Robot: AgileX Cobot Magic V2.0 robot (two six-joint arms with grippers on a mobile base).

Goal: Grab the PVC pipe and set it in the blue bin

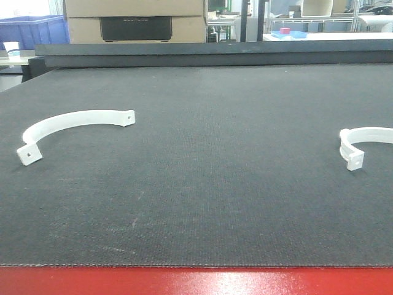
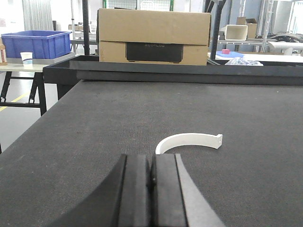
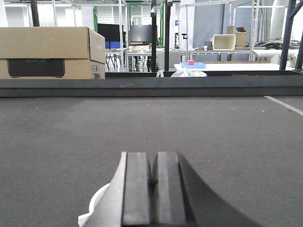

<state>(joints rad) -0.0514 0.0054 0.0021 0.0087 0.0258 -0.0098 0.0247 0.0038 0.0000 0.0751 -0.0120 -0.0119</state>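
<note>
While the left gripper (image 2: 151, 165) and right gripper (image 3: 153, 163) sit closed, empty, a PVC pipe clamp (image 2: 187, 138) lies just ahead-right of the left; likely light, stiff, slick, so pinch mid-arc.

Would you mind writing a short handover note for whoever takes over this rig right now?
Left gripper: jaws shut, empty. Right gripper: jaws shut, empty.
Left PVC piece and right PVC piece lie on the dark mat; the blue bin stands beyond the mat, far left.
Done: neither piece grabbed.
Left: grab both, place in bin.
</note>
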